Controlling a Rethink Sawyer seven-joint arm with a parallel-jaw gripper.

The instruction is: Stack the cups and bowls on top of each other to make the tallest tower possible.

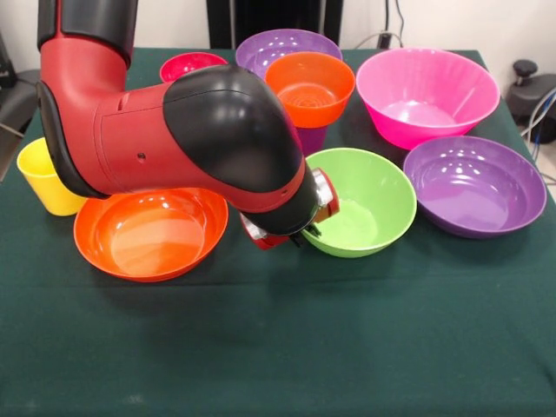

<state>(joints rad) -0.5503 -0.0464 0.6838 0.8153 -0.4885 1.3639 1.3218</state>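
My arm (200, 130) reaches low across the table's middle. Its wrist end, with the gripper (304, 229), sits at the left rim of the green bowl (369, 204), between it and the wide orange bowl (148, 234). The gripper is mostly hidden behind the wrist. A small orange bowl (310, 87) rests on top of the purple cup (311, 137). The yellow cup (42, 178) stands at the far left. A small red bowl (191, 64) and a purple bowl (282, 45) are at the back. The blue cup is out of view.
The large pink bowl (427, 94) stands at the back right, and a second purple bowl (476, 184) sits in front of it by the right edge. The green cloth (287, 347) stretches bare along the front. Dark equipment stands beyond the table's right edge.
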